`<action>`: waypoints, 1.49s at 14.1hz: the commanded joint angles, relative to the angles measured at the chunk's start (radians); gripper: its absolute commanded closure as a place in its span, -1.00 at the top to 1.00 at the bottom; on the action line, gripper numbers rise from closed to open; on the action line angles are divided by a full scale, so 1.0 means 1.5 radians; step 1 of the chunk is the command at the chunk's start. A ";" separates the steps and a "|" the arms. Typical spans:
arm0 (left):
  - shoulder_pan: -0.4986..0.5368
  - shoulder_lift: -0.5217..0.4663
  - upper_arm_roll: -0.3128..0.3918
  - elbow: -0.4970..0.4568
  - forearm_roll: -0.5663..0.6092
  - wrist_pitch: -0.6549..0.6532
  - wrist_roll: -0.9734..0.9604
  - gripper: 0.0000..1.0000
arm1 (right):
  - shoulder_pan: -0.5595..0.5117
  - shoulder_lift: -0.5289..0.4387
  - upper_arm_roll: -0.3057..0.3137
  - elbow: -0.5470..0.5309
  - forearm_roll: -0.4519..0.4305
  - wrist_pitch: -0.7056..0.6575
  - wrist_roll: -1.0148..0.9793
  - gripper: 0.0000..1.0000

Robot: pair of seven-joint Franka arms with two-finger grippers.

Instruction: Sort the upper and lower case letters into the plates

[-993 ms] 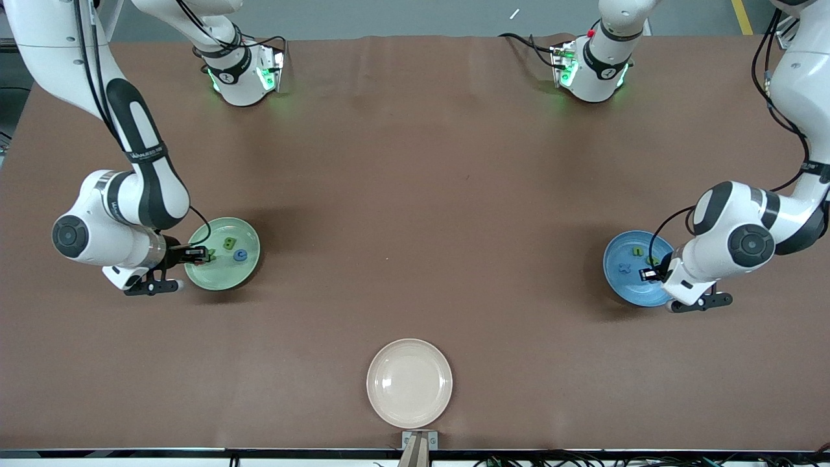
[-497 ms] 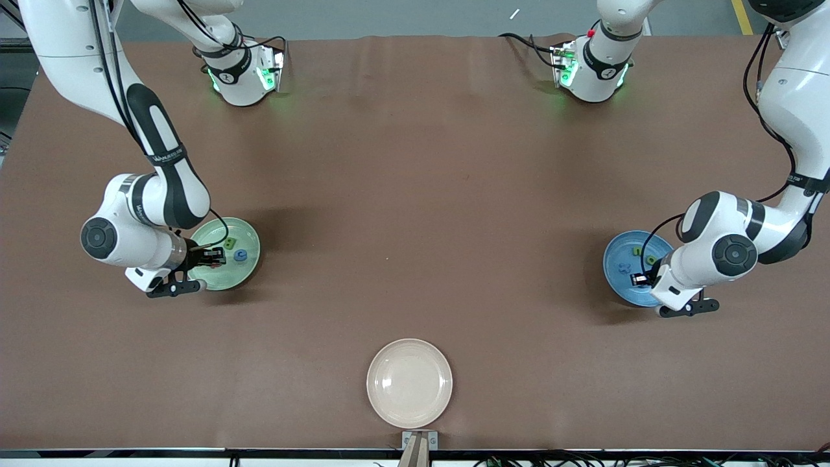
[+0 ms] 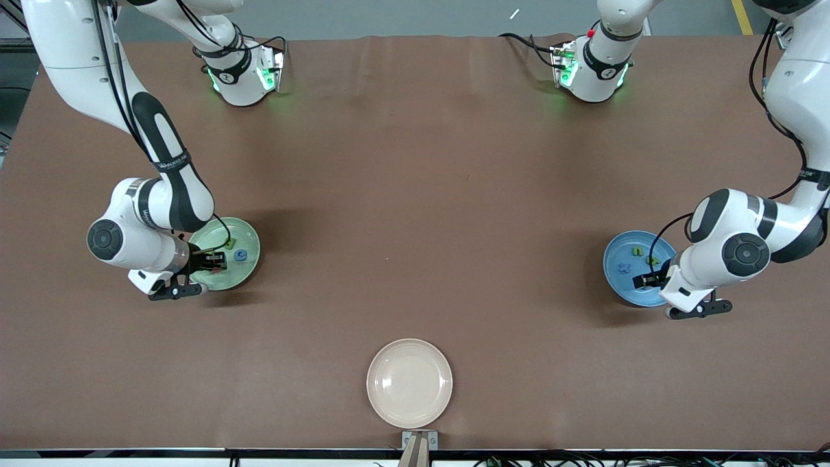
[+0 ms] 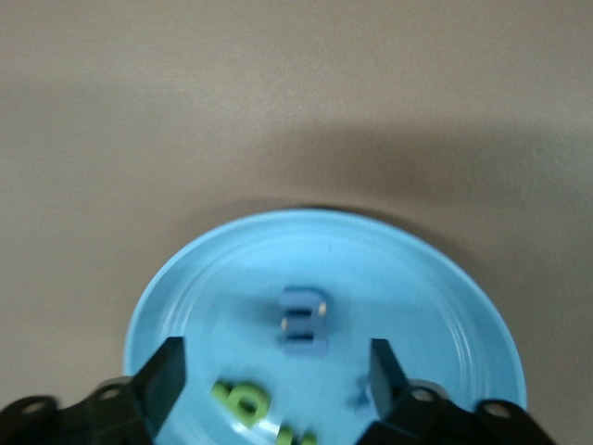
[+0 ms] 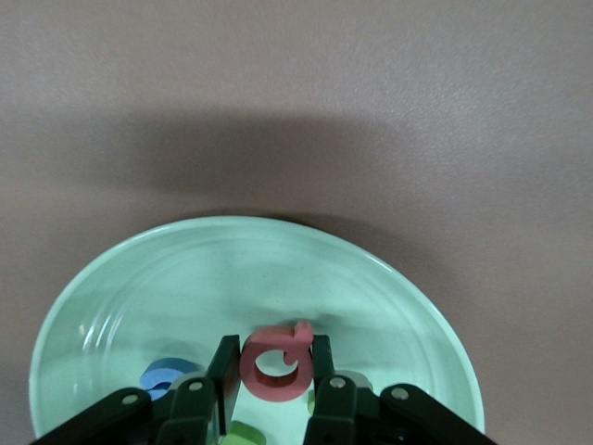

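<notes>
Red letter Q reads clearly in right wrist view, over mint green plate. Blue letter G reads on same plate in front view. Print on right arm forearm too small to read. Letters on blue plate not legible.

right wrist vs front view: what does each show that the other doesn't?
Only the right wrist view: the red Q clamped between the right gripper jaws, over the mint plate. Only the front view: the blue plate with the left gripper over it, the cream plate, and both arms. Both: the mint plate, the blue G lying in it, the right gripper and the brown table.
</notes>
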 commanded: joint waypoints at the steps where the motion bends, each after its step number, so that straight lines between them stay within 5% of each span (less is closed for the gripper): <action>1: 0.071 -0.032 -0.078 -0.010 -0.001 -0.047 0.006 0.99 | -0.001 -0.001 0.001 -0.001 0.008 0.002 -0.002 -0.10; 2: 0.089 -0.030 -0.096 -0.011 -0.001 -0.047 0.006 0.99 | -0.001 -0.001 0.001 0.000 0.007 -0.001 -0.003 0.99; 8: 0.069 -0.029 -0.079 -0.004 -0.001 -0.047 0.009 0.99 | 0.005 -0.048 0.004 0.033 0.008 -0.098 0.045 1.00; 10: 0.001 -0.039 0.005 0.015 -0.044 -0.047 0.064 0.99 | 0.021 -0.068 0.003 0.092 0.002 -0.222 0.111 1.00; 13: -0.129 -0.140 0.175 0.021 -0.221 -0.047 0.195 0.99 | 0.012 -0.097 -0.001 0.186 -0.016 -0.397 0.113 1.00; 15: -0.220 -0.210 0.290 0.009 -0.342 -0.054 0.276 0.99 | 0.009 -0.141 -0.001 0.197 -0.066 -0.439 0.115 1.00; 21: -0.387 -0.369 0.466 -0.015 -0.465 -0.141 0.339 0.99 | -0.034 -0.245 -0.003 0.195 -0.078 -0.487 0.109 1.00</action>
